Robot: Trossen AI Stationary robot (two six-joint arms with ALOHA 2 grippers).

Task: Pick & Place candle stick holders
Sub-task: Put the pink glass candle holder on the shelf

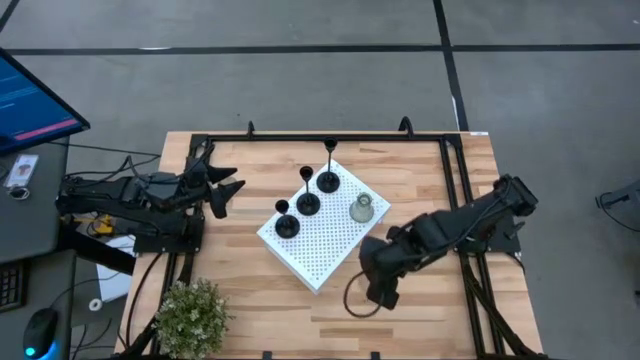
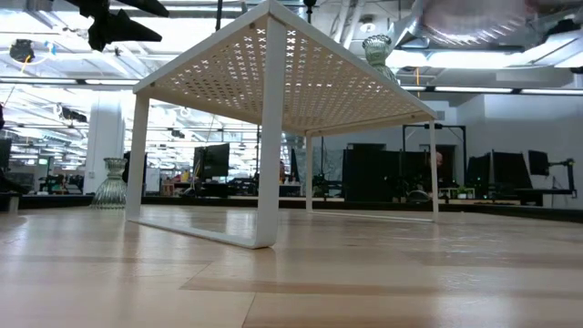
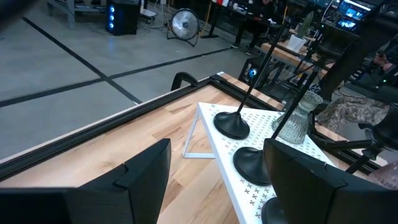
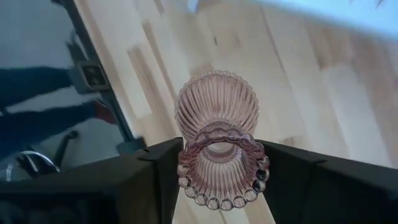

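The perforated board (image 1: 325,235) stands at the centre of the worktop (image 1: 420,180) in the high view. On it, three stemmed holders (image 1: 308,203) run in a line from lower left to upper right, with a bell-shaped holder (image 1: 362,209) to their right. The plant (image 1: 190,317) sits at the worktop's lower left corner.

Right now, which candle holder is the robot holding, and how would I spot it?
Find the white perforated board mid-table. Just off its near corner, the right gripper grips the pink holder. It alone is pink ribbed glass with a beaded rim.
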